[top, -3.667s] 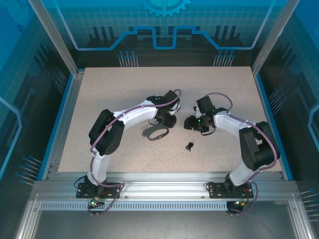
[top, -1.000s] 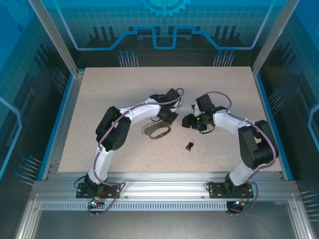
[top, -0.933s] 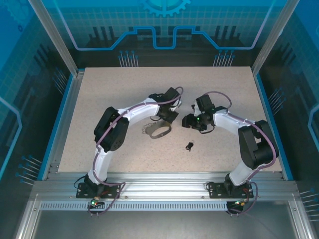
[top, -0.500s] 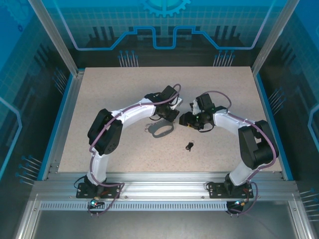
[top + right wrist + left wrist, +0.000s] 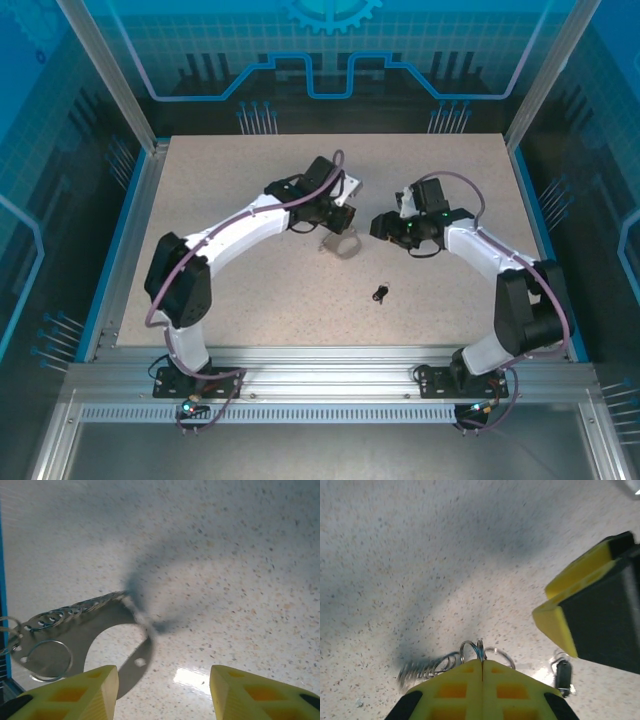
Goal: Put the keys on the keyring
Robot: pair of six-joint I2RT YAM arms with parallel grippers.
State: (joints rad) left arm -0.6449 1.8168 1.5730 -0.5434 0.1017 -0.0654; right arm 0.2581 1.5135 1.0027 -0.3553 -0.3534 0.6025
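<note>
The keyring (image 5: 85,630), a flat grey loop fringed with silvery rings, hangs off the table from my left gripper (image 5: 482,662), which is shut on one of its rings (image 5: 480,651). From above, the keyring (image 5: 340,244) dangles just under the left gripper (image 5: 335,226). My right gripper (image 5: 380,226) is open and empty just right of the loop, its fingers (image 5: 90,690) level with the loop's far edge. One right finger (image 5: 575,605) shows beside the rings. The keys (image 5: 380,292), a tiny black cluster, lie on the table nearer the front; the keys (image 5: 563,674) also appear below the right finger.
The speckled tabletop (image 5: 250,280) is bordered by a blue rim and aluminium frame (image 5: 320,360). Both arms meet near the table's middle, leaving little room between the two grippers.
The left arm has lifted the keyring off the table and carried it right and farther back, toward the right gripper. The right arm has risen. The keys have not moved.
</note>
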